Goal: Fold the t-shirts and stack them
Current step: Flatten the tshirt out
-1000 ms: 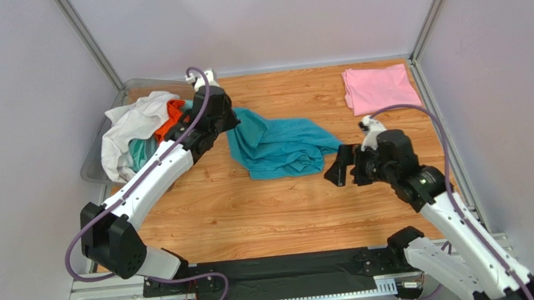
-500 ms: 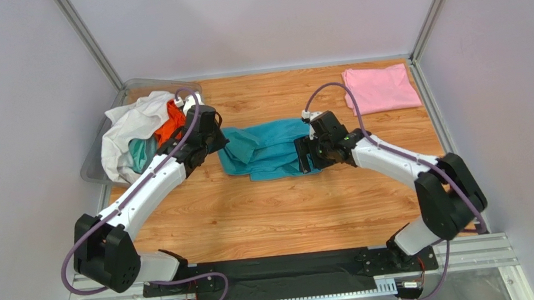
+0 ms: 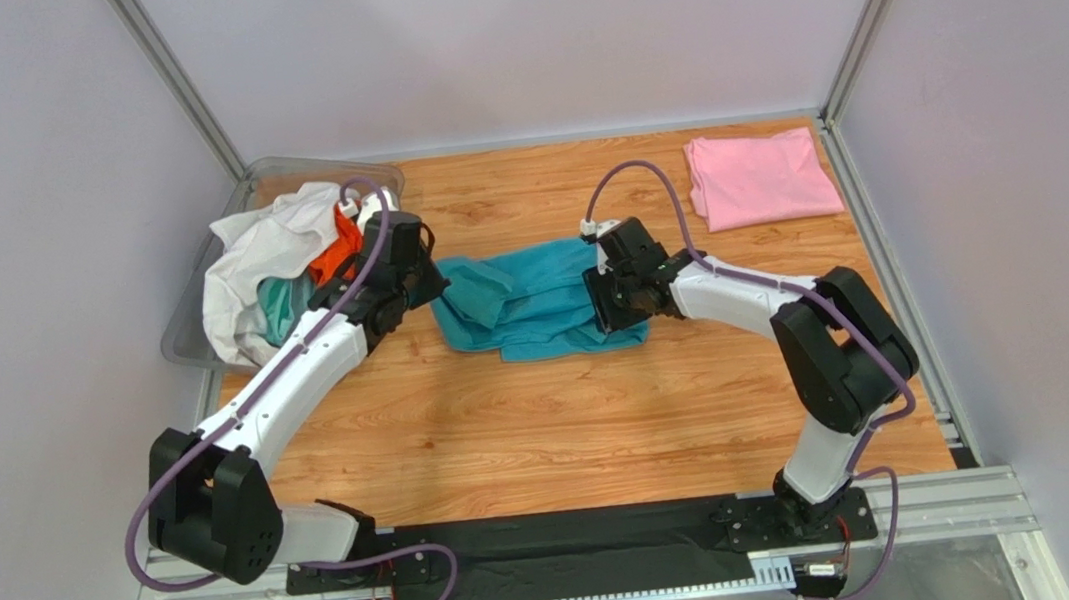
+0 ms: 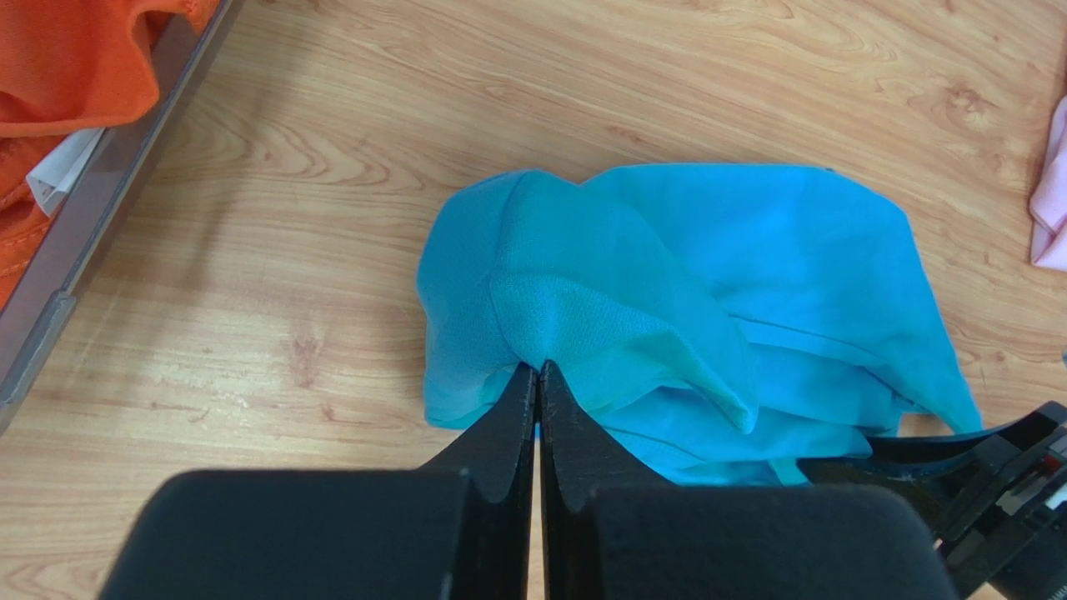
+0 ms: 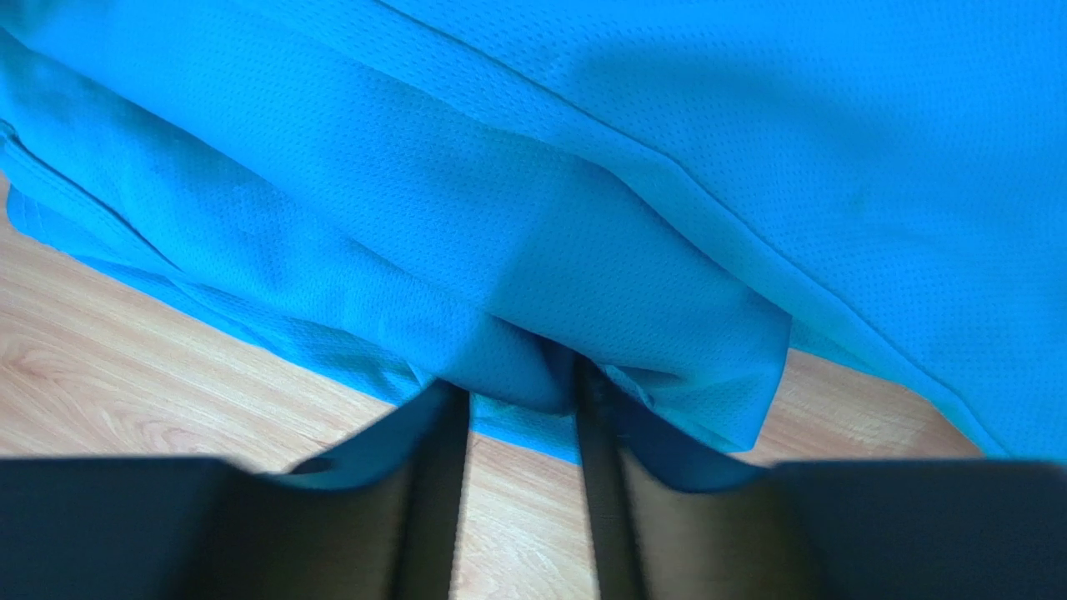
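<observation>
The teal t-shirt (image 5: 651, 188) hides the right pincer's (image 5: 517, 381) blurred fingertips.

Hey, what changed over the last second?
The right gripper swung in from the right to the teal t-shirt, jaws narrowing around its right edge. The left gripper, shut on its left end, drew it slightly nearer. The pink t-shirt and bin pile stayed put.

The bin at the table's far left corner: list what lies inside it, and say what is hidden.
Inside the bin: a white t-shirt spilling over the rim, an orange t-shirt and an aqua t-shirt bunched beside it. The cloth hides the bin's floor and anything beneath.
</observation>
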